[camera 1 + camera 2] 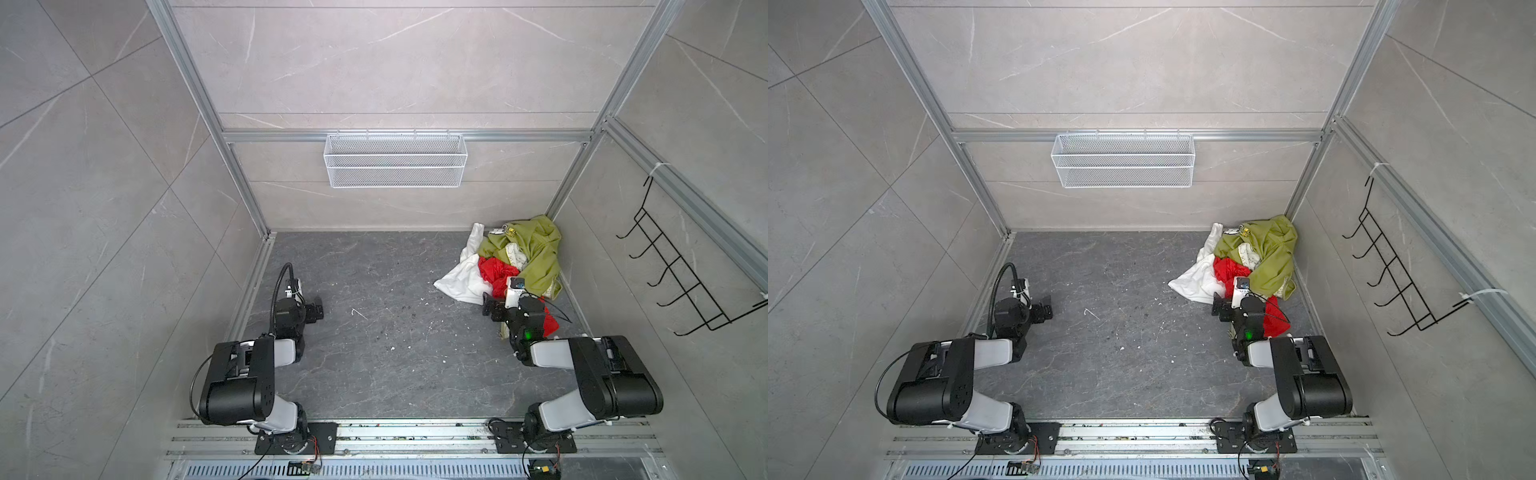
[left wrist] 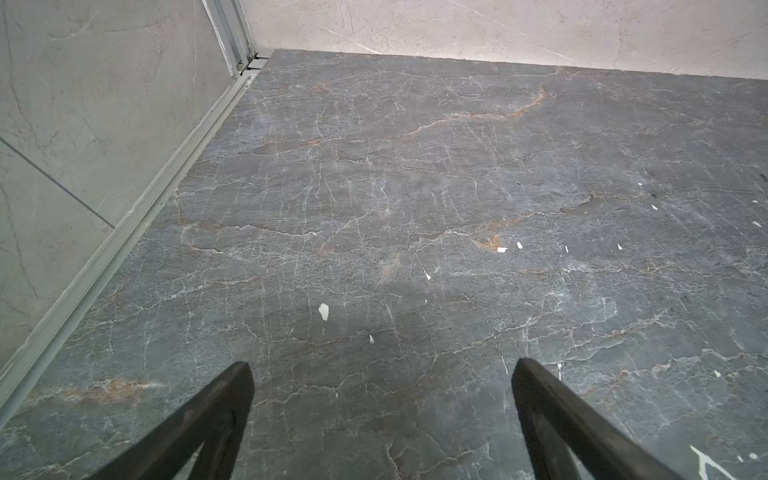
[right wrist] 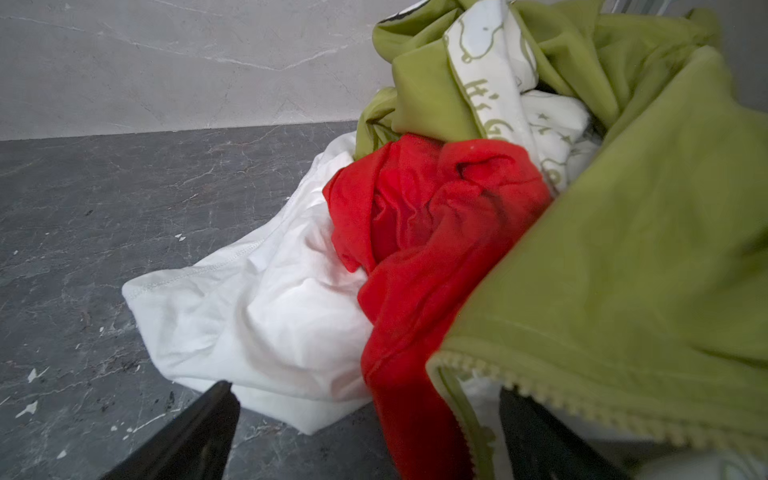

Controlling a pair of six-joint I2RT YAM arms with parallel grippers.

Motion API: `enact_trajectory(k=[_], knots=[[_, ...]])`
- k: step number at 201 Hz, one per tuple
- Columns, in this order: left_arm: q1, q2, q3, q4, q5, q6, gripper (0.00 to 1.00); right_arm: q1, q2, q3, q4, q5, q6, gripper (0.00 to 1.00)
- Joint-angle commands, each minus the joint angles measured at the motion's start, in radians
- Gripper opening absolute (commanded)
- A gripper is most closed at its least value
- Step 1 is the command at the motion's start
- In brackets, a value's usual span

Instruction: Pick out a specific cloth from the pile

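Two pairs of jaws gape empty: the left gripper [image 2: 382, 363] idles over bare floor [image 2: 415, 187] while the right gripper [image 3: 365, 392] noses low at the pile [image 1: 536, 249], apparently lined up to straddle the red cloth [image 3: 419, 216] wedged between the white cloth [image 3: 257, 316] and olive-green cloth [image 3: 623, 249]

Pale grey stone-look walls stood around me, a back wall [image 1: 395, 62], a left wall [image 1: 83, 208] and a right wall [image 1: 706, 104], thinly veined in white and evenly lit. Aluminium rails [image 1: 291, 136] framed the corners and crossed the back wall, where a white mesh basket [image 1: 395, 162] hung at the middle. A black wire hook rack [image 1: 685, 266] hung on the right wall. The floor [image 1: 395, 270] beneath me was dark grey marbled slab, rust-veined and flecked with white chips [image 2: 323, 311]. Metal tracks [image 1: 415, 432] and a slotted grille [image 1: 374, 471] ran along its front edge.
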Motion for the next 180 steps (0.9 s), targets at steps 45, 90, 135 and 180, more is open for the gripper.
enact_trajectory(k=[45,90,135,180], knots=[[0.005,0.003,0.0,0.046,0.015,-0.018,1.0,-0.01,0.005,0.008,0.019,-0.033,-0.013,1.0],[0.006,0.003,0.0,0.044,0.013,-0.016,1.0,-0.01,0.002,0.017,0.0,0.049,0.007,1.0],[0.007,0.005,0.002,0.045,0.015,-0.017,1.0,-0.01,0.005,0.018,0.003,0.05,0.007,1.0],[0.002,0.0,-0.003,0.045,0.007,-0.015,0.99,-0.009,-0.005,0.01,0.008,0.044,0.001,0.99]])
